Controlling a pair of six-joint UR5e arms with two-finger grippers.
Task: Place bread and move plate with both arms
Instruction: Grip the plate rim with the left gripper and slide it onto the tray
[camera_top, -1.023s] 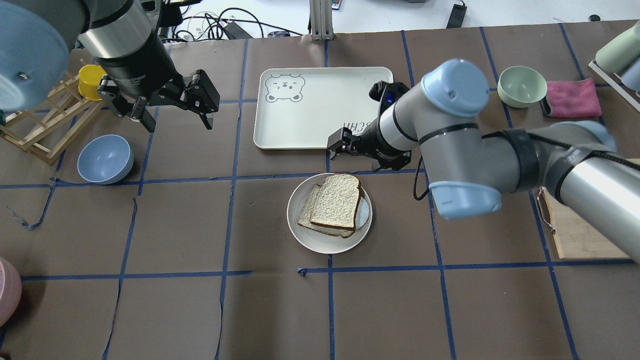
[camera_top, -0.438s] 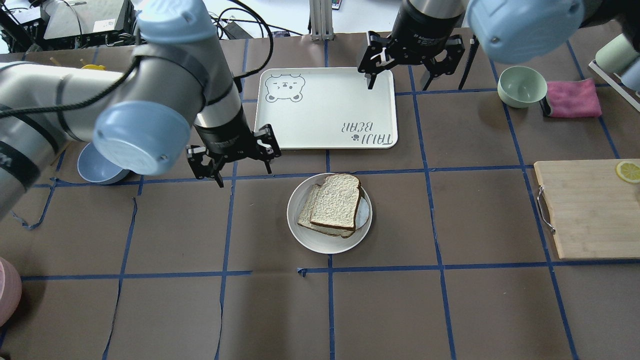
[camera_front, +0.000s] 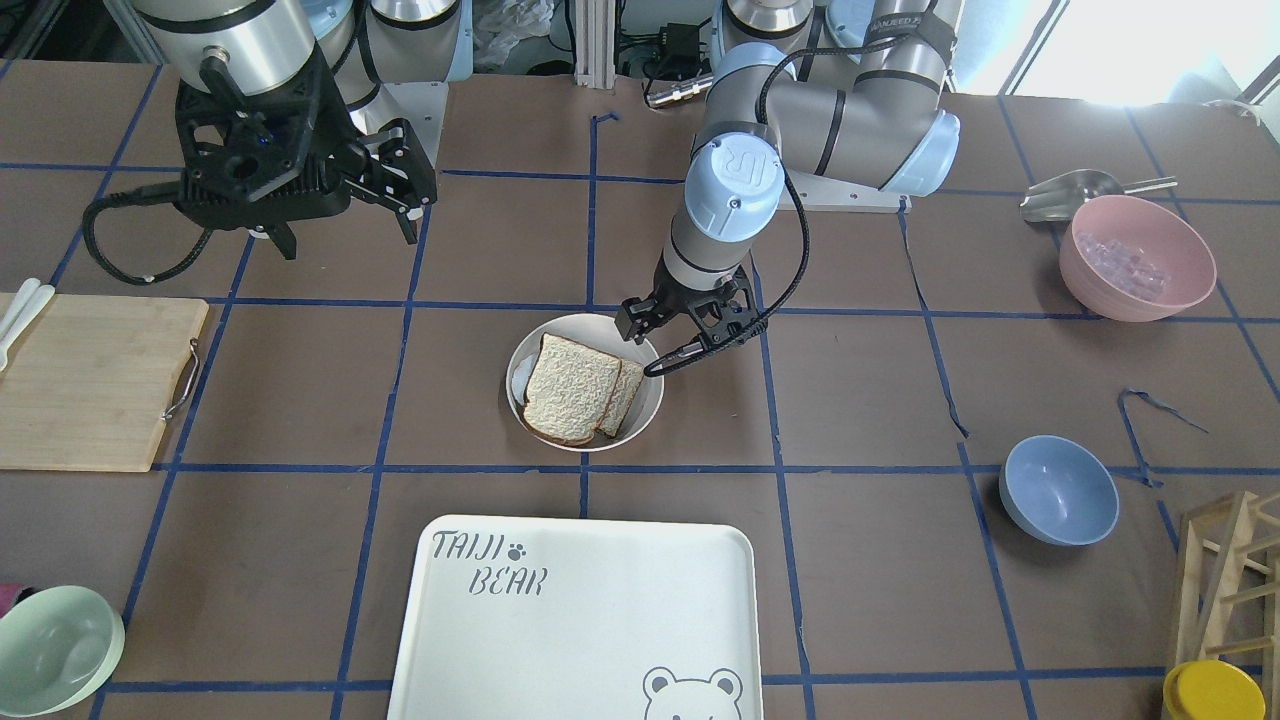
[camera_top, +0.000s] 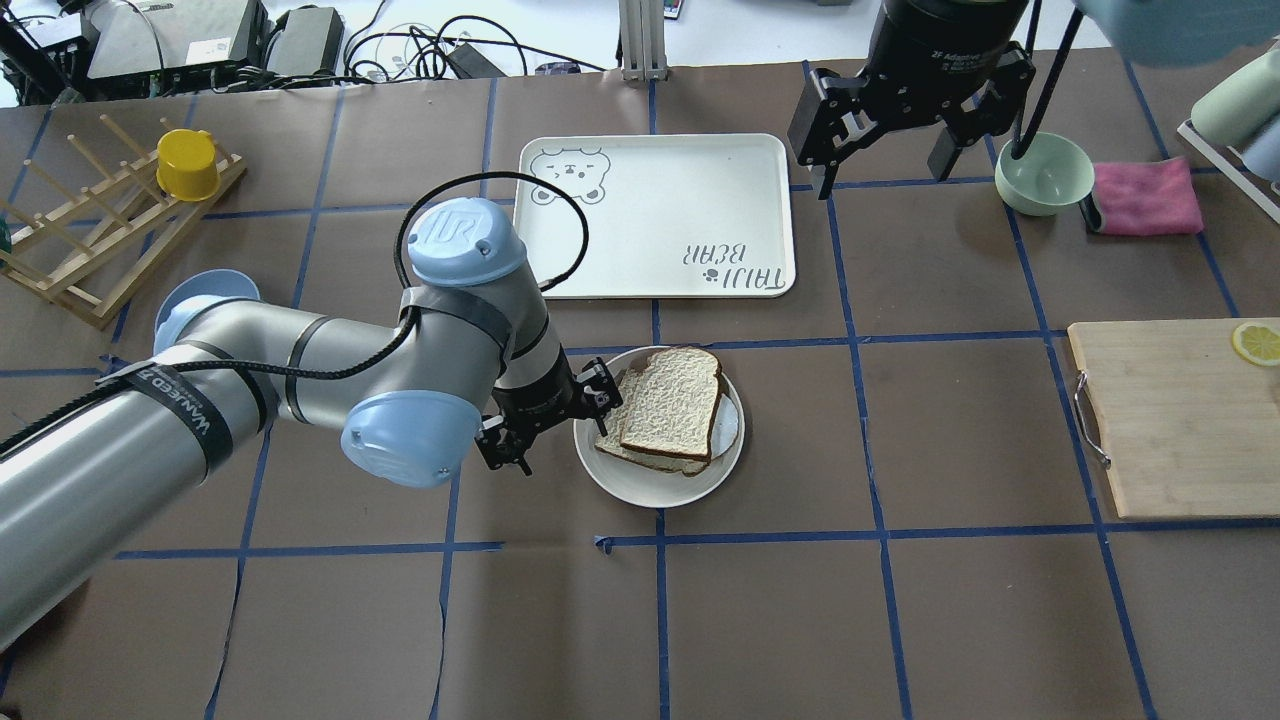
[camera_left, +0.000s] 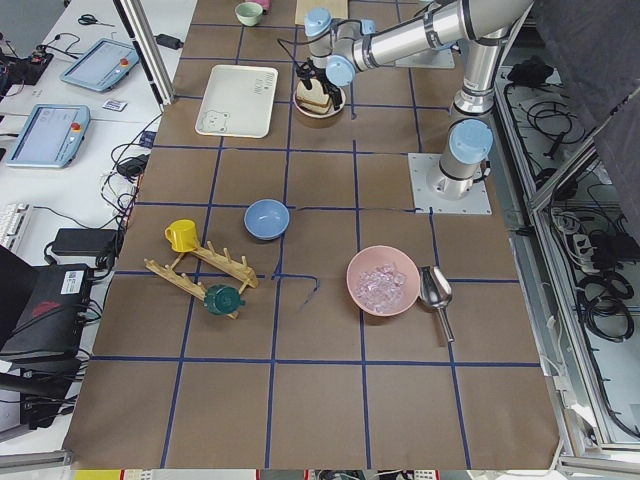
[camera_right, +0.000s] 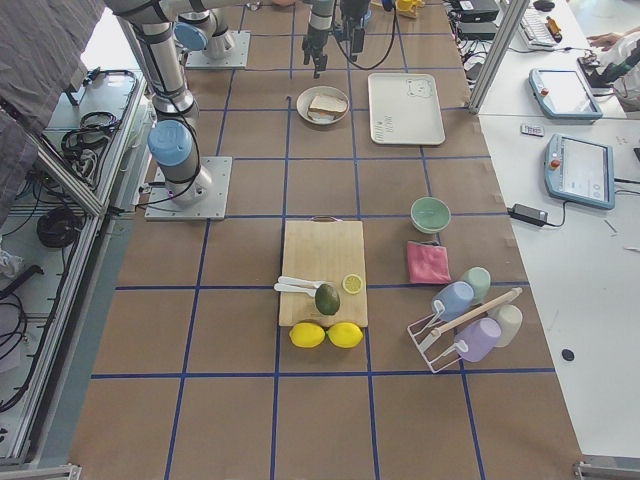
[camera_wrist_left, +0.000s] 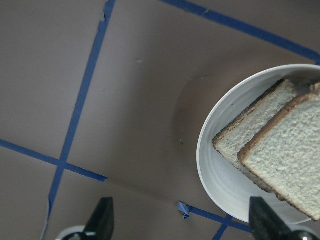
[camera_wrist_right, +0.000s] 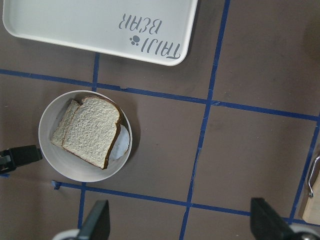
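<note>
Bread (camera_top: 672, 402) sits on the plate (camera_top: 650, 488) at mid-bench, domed end toward the bear-printed tray (camera_top: 650, 225). It lies on top of a second slice (camera_top: 610, 418) that peeks out on the robot's left side. Plate and tray are apart, with a strip of brown bench (camera_top: 900, 600) and a blue tape line between them. Down low, the left gripper (camera_top: 560, 428) is right at the plate's left rim, jaws spread wide and holding nothing. Its wrist view shows one fingertip (camera_wrist_left: 262, 222) over the plate's edge and the other out over bare bench, so the rim falls between them; whether either finger touches the plate I cannot tell. Left arm (camera_top: 250, 380) reaches in nearly flat across the bench, black cable looping over its wrist. Up high on the far side, the right gripper (camera_top: 885, 165) hangs open and empty, showing between the tray's corner and the pale green bowl (camera_top: 1043, 172), well apart from the plate. Its wrist camera looks straight down on plate, both slices and the tray's lettered corner. Wooden cutting board (camera_top: 1170, 420) lies off to the robot's right, a lemon slice (camera_top: 1257, 343) at its far edge, and a blue bowl (camera_front: 1058, 490) sits off to the left.
</note>
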